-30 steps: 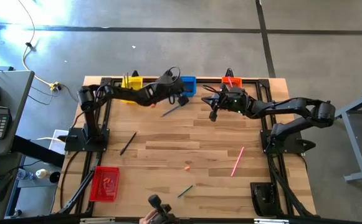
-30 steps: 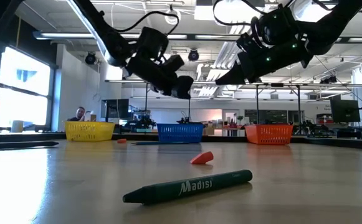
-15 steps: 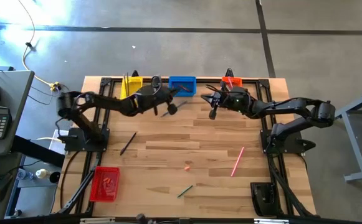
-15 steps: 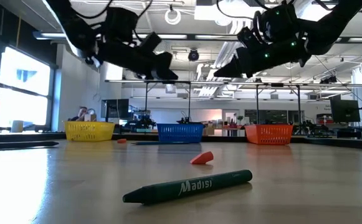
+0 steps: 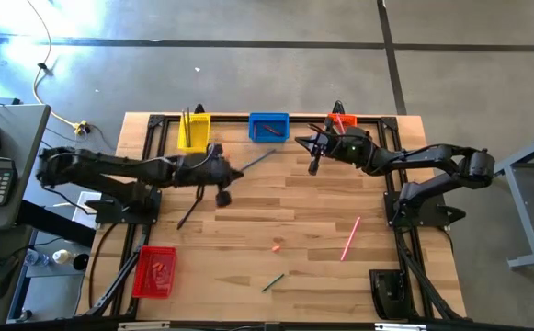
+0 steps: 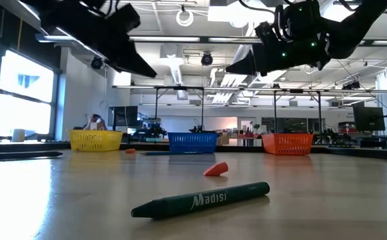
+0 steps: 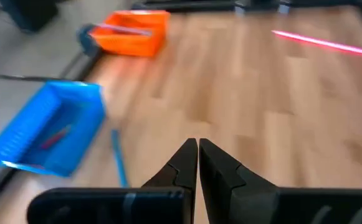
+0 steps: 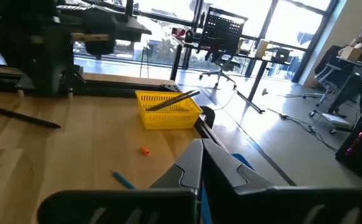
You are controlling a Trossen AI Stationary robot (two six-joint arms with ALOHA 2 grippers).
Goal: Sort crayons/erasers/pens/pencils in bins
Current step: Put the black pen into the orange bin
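Observation:
My left gripper (image 5: 233,175) (image 7: 197,148) hangs shut and empty over the table's left half, just short of a bluish pen (image 5: 257,158) (image 7: 117,165) that lies flat before the blue bin (image 5: 268,128). My right gripper (image 5: 306,142) (image 8: 201,149) is shut and empty too, held level in the air between the blue bin and the orange bin (image 5: 340,121), pointing at the yellow bin (image 8: 168,111). Flat on the wood lie a black pen (image 5: 188,211), a pink pen (image 5: 350,238), a red eraser (image 6: 216,169) and a green crayon (image 6: 200,199).
Long thin sticks lean in the yellow bin (image 5: 193,131). The red bin (image 5: 154,272) stands at the near left with small reddish pieces in it. A small orange lump (image 8: 144,150) lies near the yellow bin. Black frame rails border the table's left, right and far sides.
My left gripper has drawn back from in front of the blue bin toward the table's left and near side, rising a little and tipping up from a steep downward slant; it has stayed shut. My right gripper has tipped up to level in place.

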